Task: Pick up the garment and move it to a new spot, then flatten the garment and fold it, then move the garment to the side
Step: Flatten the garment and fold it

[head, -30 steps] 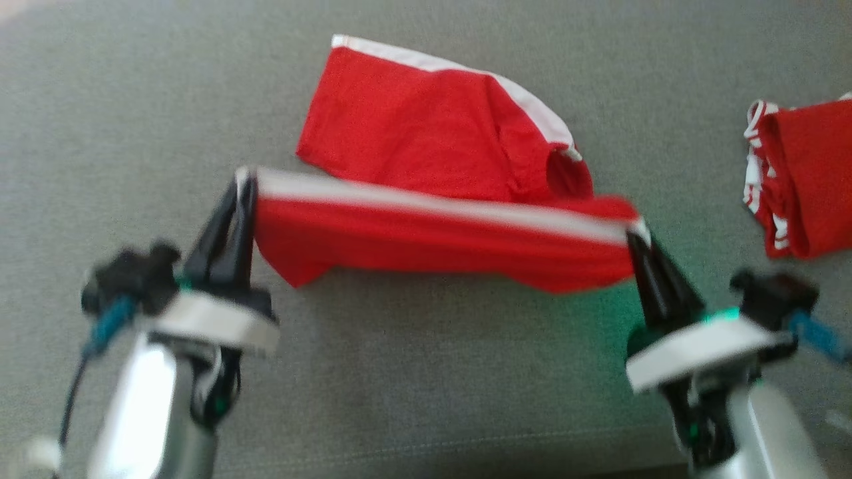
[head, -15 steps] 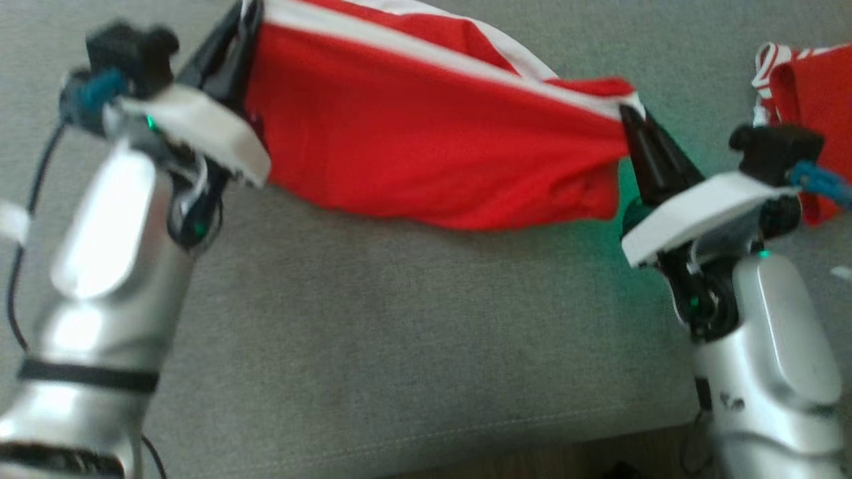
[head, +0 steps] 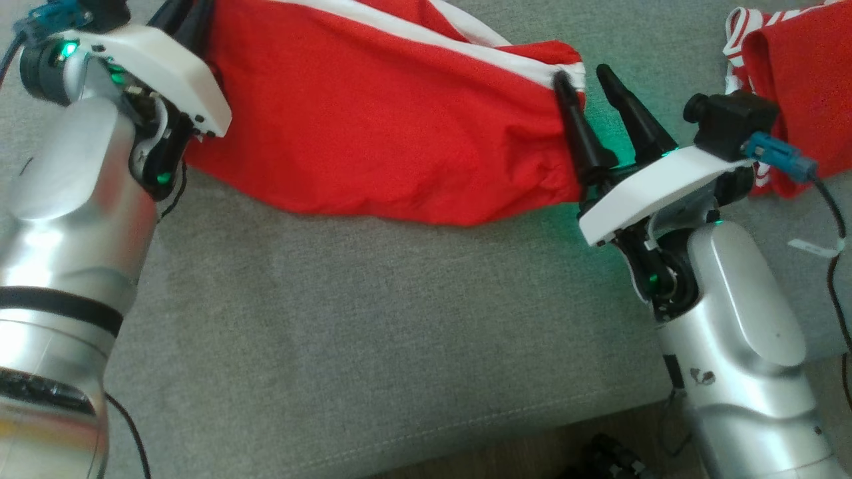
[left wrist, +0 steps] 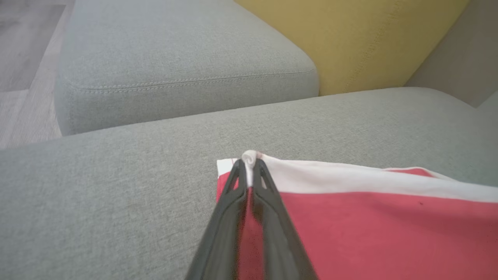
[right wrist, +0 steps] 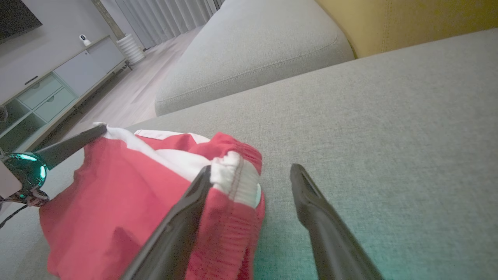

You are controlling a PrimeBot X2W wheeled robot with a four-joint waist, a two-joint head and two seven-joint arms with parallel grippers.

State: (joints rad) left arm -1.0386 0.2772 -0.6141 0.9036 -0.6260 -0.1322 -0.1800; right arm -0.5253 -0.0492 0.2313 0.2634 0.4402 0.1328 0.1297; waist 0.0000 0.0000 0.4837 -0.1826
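Left jaws: clenched tight! My two dark fingers (left wrist: pixel 227 202) pinch the white hem corner of the red fabric garment with white bands (left wrist: pixel 369 225), and the corner bunches up right at the tips.
Right jaws: sprung wide apart, gripping nothing. One finger (right wrist: pixel 183 217) leans against the garment's gathered end, while the other stands clear over bare cushion.
Garment: it stretches between my two arms across the grey woven sofa seat cushion (head: pixel 366 332). The white stripe runs along the far edge, and the near edge sags down onto the cushion.
Right end: the ribbed white-and-red end sits slumped on the cushion, touching my inner right finger.
Neighbour: a second red piece of clothing with striped white trim (head: pixel 799 80) lies further to my right, beyond the right wrist and well apart from the garment.
Backdrop: a mustard-yellow back cushion (left wrist: pixel 350 39) rises behind the seat. A pale wood floor (right wrist: pixel 132 97) and a low grey cabinet (right wrist: pixel 46 93) lie beyond the sofa.
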